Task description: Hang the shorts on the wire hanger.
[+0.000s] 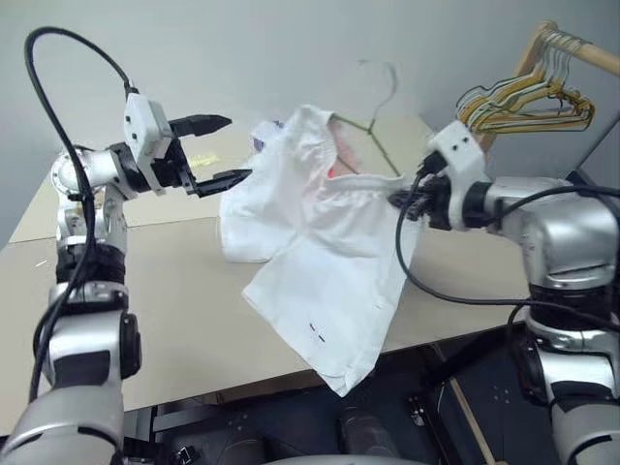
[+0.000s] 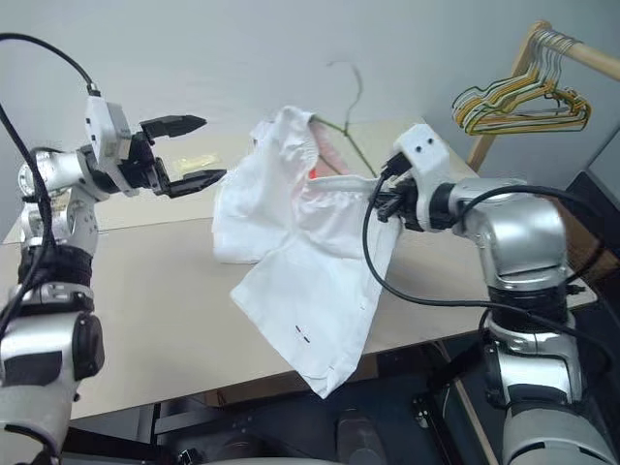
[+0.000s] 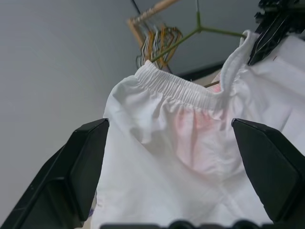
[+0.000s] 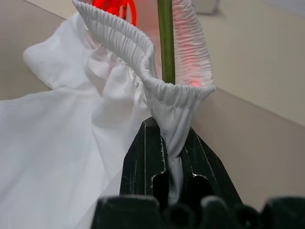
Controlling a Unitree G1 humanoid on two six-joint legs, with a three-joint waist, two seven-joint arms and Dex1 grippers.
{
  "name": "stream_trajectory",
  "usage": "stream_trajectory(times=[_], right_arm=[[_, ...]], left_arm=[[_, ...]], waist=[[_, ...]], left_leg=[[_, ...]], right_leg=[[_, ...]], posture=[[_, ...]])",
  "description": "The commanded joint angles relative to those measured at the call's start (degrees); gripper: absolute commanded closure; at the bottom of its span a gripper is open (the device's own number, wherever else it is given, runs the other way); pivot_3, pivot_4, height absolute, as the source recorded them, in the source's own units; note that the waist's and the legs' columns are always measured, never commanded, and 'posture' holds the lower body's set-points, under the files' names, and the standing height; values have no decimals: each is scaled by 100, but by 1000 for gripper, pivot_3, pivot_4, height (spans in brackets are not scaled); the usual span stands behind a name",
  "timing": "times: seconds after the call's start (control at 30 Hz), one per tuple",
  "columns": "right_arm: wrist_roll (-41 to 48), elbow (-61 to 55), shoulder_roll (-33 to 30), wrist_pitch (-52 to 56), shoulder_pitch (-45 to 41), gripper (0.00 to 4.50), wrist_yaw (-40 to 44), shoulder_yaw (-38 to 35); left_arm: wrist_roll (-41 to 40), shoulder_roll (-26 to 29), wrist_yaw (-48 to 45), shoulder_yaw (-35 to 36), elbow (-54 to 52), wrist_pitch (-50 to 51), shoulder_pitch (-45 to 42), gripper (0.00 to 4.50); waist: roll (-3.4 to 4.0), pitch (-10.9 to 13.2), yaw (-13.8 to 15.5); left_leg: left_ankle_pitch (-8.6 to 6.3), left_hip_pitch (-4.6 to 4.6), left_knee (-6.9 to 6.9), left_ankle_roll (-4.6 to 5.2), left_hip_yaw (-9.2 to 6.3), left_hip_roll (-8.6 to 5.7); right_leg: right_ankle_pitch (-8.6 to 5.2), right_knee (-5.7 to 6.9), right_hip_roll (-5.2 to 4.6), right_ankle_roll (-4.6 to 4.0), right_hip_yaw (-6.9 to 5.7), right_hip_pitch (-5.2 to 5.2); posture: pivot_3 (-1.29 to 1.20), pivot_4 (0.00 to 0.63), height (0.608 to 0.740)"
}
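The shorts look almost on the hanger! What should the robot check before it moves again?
1. Right pincer pinching the gathered waistband of the white thin-fabric shorts: ok.
2. Left pincer open and apart from the cloth: ok.
3. Thin olive-green wire hanger passing inside the waistband opening: ok.
4. Waistband sitting on both hanger shoulders: cannot tell, the cloth hides them.
5. Shorts hanging off the beige tabletop: ok, the right pincer holds them up and the legs hang down.
6. Silvery hook free above the shorts: ok.
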Motion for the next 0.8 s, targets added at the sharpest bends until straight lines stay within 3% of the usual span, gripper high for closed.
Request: stream_trajectory(times=[0.03, 0.3, 0.8], right_arm=[[-223, -592, 268, 1117, 136, 4500, -872, -805], [-715, -379, 972, 1186, 94, 4500, -2778, -2018], [-2589, 703, 1425, 1159, -1102, 4500, -5110, -2642]], left_arm=[[-334, -60, 637, 153, -1278, 708, 369, 39], [-1123, -343, 1298, 226, -3089, 1759, 1413, 39], [-1530, -400, 1622, 23, -3614, 2662, 1523, 39]], waist=[[-1, -1, -3], [7, -5, -142], [45, -19, -462]], left_leg=[[0, 2, 1, 0, -1, 0], [0, 15, -5, 0, -9, -6], [0, 21, -13, 1, -43, -27]], right_leg=[[0, 4, 0, 0, 1, 0], [0, 3, 0, 0, 15, 7], [3, -43, -12, 8, 22, 23]], posture=[[-174, 0, 740], [-211, 0, 740], [-217, 0, 740]])
